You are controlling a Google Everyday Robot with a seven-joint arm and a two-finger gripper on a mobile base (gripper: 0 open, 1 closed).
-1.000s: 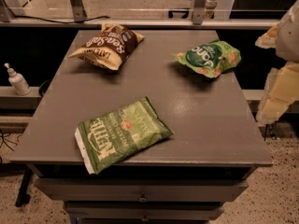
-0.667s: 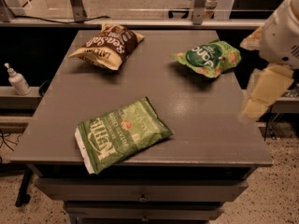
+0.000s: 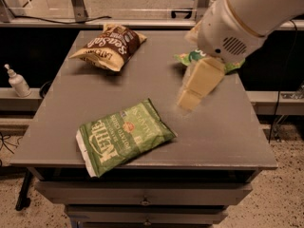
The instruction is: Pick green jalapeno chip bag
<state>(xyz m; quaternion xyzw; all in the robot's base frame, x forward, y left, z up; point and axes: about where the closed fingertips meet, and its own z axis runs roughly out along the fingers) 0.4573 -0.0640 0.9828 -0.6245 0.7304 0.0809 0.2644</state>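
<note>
Green jalapeno chip bag lies front-left of end effector.

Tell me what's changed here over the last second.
The arm swung in from the right edge; its gripper now hangs over the table, right of the green jalapeno chip bag, partly hiding the small bright-green bag. Nothing was grasped. All three bags, including the brown bag, lie where they were.

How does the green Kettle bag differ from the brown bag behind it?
The green jalapeno chip bag is light green, the brown bag brown and cream. The green one lies flat by the front edge; the brown bag sits puffed at the back left. Both rest on the table; the gripper hangs to their right, touching neither.
</note>
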